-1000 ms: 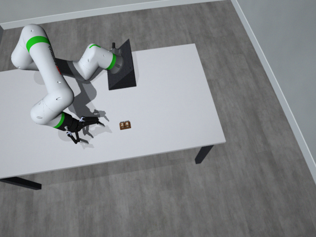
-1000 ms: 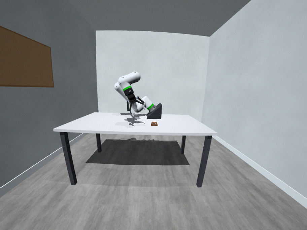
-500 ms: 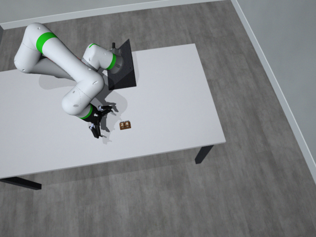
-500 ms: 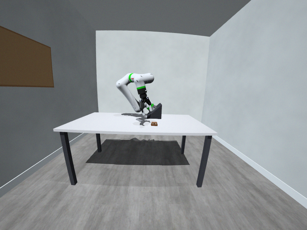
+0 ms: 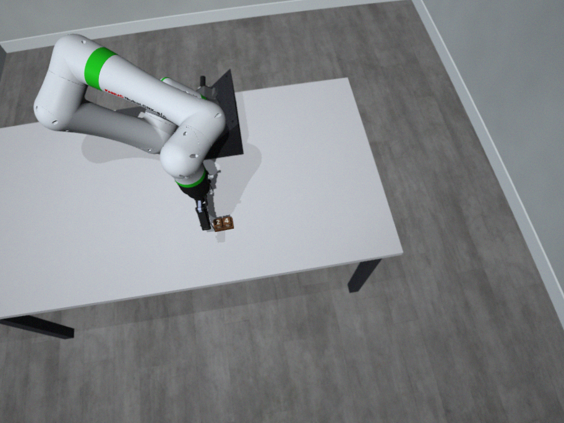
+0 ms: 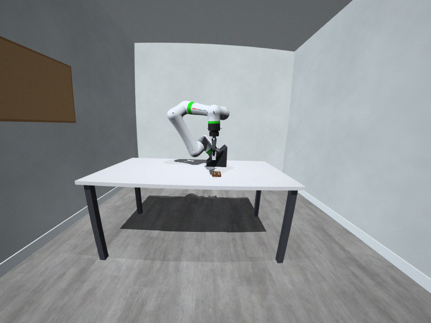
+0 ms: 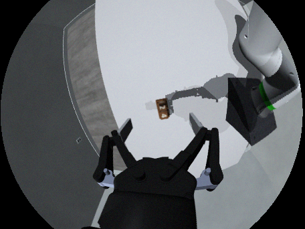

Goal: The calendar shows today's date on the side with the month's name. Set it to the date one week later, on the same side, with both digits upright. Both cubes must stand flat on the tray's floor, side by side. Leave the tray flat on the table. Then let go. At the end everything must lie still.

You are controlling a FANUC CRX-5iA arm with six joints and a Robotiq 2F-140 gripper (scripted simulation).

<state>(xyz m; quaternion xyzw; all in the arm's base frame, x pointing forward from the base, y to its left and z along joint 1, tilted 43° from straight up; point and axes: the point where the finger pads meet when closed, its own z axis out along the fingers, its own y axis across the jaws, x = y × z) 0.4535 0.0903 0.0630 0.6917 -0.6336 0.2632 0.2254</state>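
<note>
The small brown calendar tray [image 5: 224, 228] lies flat on the white table, holding two wooden cubes side by side. The left cube [image 5: 217, 222] shows a 2 on top and the right cube [image 5: 228, 221] shows a 4. The tray also shows in the exterior view [image 6: 217, 174], too small there to read, and in the wrist view. My gripper [image 7: 160, 120] is open and empty, high above the table and pointing down, with the calendar between its fingertips in the wrist view. From above, the gripper [image 5: 202, 218] appears just left of the tray.
The dark robot base block [image 5: 227, 115] stands at the table's far edge behind the calendar. The arm's wrist [image 5: 191, 145] hangs over the table between base and tray. The table's front edge [image 5: 200, 286] is well in front of the tray.
</note>
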